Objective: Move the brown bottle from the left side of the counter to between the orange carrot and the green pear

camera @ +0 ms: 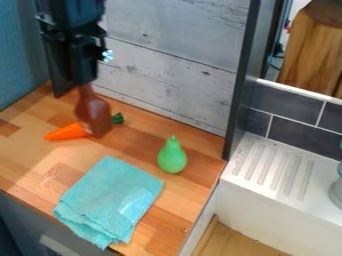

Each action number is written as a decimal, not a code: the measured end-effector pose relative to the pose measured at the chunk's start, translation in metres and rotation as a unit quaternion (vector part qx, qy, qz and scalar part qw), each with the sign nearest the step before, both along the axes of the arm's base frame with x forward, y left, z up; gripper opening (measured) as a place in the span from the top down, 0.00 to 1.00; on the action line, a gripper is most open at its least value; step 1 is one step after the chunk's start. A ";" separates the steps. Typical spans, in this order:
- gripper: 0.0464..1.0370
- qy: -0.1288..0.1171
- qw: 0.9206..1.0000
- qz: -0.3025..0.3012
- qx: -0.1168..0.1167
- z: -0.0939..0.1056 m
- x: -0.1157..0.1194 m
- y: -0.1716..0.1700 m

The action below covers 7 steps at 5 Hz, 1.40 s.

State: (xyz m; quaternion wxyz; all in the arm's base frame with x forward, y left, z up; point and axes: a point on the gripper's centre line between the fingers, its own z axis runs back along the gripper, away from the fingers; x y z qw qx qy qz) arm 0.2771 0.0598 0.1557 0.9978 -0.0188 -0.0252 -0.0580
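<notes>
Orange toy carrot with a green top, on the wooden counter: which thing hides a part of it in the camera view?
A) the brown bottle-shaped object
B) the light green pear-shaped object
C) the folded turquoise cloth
A: the brown bottle-shaped object, with its narrow neck at the black gripper, covers part of the orange toy carrot, whose green top shows past its other side.

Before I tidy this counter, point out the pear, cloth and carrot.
Pear (172, 158): camera view, its rounded lower body.
Cloth (110, 195): camera view, its middle.
Carrot (65, 132): camera view, its orange root.
</notes>
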 end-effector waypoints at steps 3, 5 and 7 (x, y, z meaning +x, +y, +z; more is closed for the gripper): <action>0.72 0.024 1.000 -0.005 0.004 -0.052 0.062 -0.028; 0.72 0.043 0.999 0.005 0.020 -0.067 0.076 -0.026; 0.37 0.058 0.998 0.012 0.019 -0.067 0.073 -0.025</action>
